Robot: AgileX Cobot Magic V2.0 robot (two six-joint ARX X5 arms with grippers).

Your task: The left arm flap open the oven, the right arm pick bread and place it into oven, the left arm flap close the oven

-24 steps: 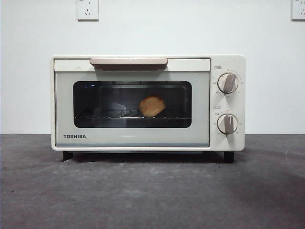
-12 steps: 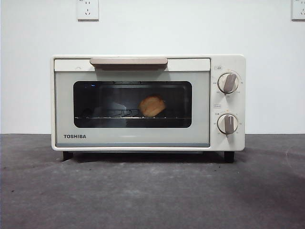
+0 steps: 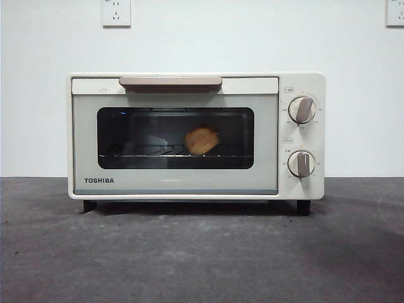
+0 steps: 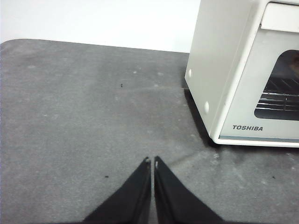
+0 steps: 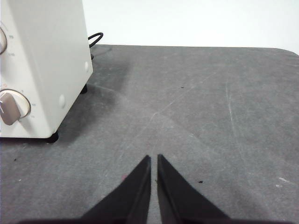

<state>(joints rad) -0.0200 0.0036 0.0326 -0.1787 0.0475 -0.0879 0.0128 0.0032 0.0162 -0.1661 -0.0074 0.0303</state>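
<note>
The cream-white oven (image 3: pixel 196 136) stands at the middle of the table with its door closed and the beige handle (image 3: pixel 170 82) up at the top. Through the dark window the bread (image 3: pixel 201 140) rests on the wire rack inside. My left gripper (image 4: pixel 152 161) hovers over the bare mat off the oven's (image 4: pixel 243 70) left side, shut and holding nothing. My right gripper (image 5: pixel 153 158) hangs over the mat off the oven's (image 5: pixel 42 65) right side, also shut and empty. Neither arm shows in the front view.
Two knobs (image 3: pixel 302 110) sit on the oven's right panel. A black power cable (image 5: pixel 95 38) loops behind the oven. White wall sockets (image 3: pixel 116 12) are on the back wall. Dark grey mat (image 3: pixel 202 252) stretches in front of the oven.
</note>
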